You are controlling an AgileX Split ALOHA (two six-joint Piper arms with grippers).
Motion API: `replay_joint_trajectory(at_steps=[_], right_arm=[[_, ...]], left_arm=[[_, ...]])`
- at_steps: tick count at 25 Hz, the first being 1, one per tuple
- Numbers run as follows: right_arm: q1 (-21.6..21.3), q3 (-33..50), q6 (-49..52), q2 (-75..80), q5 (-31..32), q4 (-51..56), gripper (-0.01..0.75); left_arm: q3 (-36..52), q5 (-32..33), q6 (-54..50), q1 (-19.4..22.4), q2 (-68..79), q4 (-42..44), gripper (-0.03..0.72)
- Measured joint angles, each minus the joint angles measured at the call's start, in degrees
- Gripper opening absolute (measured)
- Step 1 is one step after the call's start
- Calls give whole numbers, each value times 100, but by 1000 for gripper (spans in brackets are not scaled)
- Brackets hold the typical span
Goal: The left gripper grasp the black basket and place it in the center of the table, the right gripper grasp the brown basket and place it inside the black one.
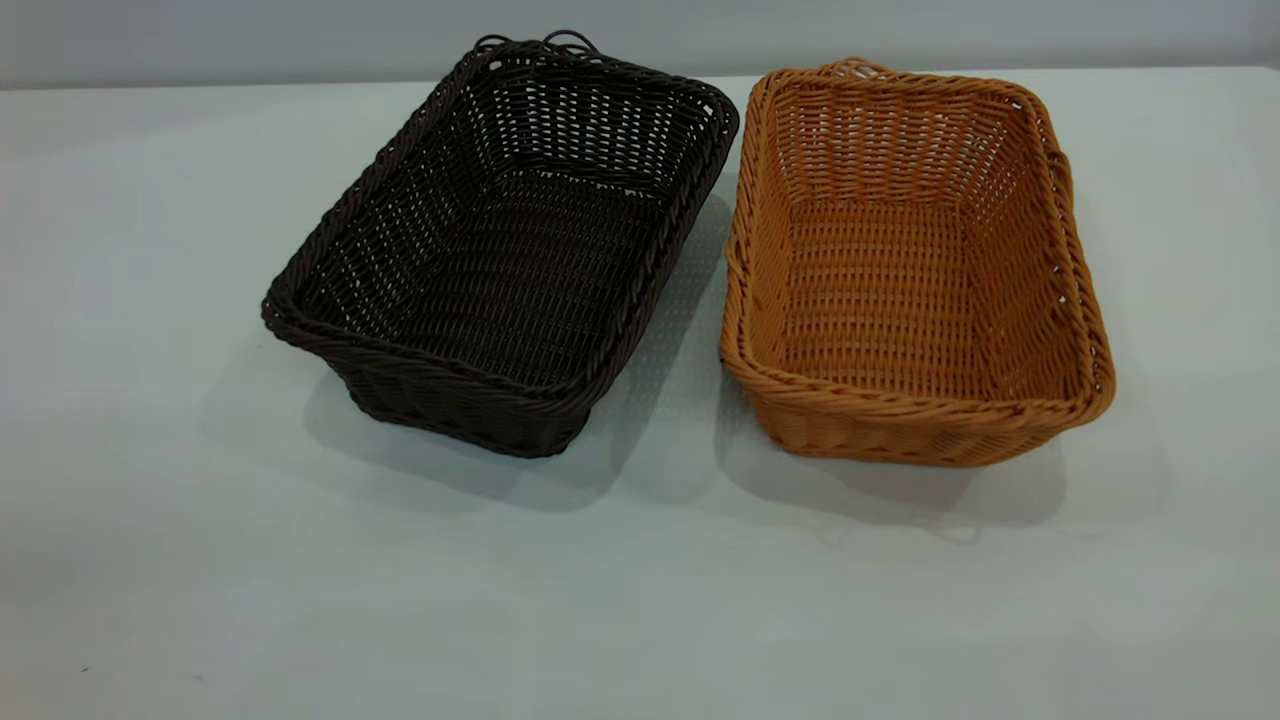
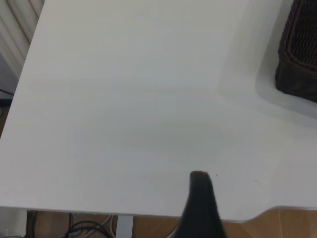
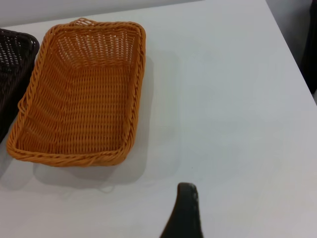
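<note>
Both baskets stand upright and empty on the desk (image 1: 150,560), side by side with a narrow gap between them, rims near but apart.

The black basket (image 1: 500,250) lies ahead of the left hand (image 2: 200,208) and well off to its side, only a corner showing in that wrist view. Its long axis runs away from the exterior camera, skewed so the far end swings toward the brown basket (image 1: 910,270).

The brown basket sits ahead of the right hand (image 3: 183,213), offset toward the black one. Its long axis runs nearly straight away from that hand, a loop handle at the far short end.

Both hands hover over bare desk, well apart from their baskets. One dark fingertip shows in each wrist view; whether either hand is open or closed cannot be told.

Judgement: nothing is grasped and the task is not begun. The baskets lie separated so each arm reaches its own rim without crossing.
</note>
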Motion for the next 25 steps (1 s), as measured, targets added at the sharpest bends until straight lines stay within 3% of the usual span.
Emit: replay_joint_trajectory(at_steps=[25], right_arm=[[0,0,9,0,-10,305,583]], left_arm=[[-56,-83,-7,-70,174,-7,526]])
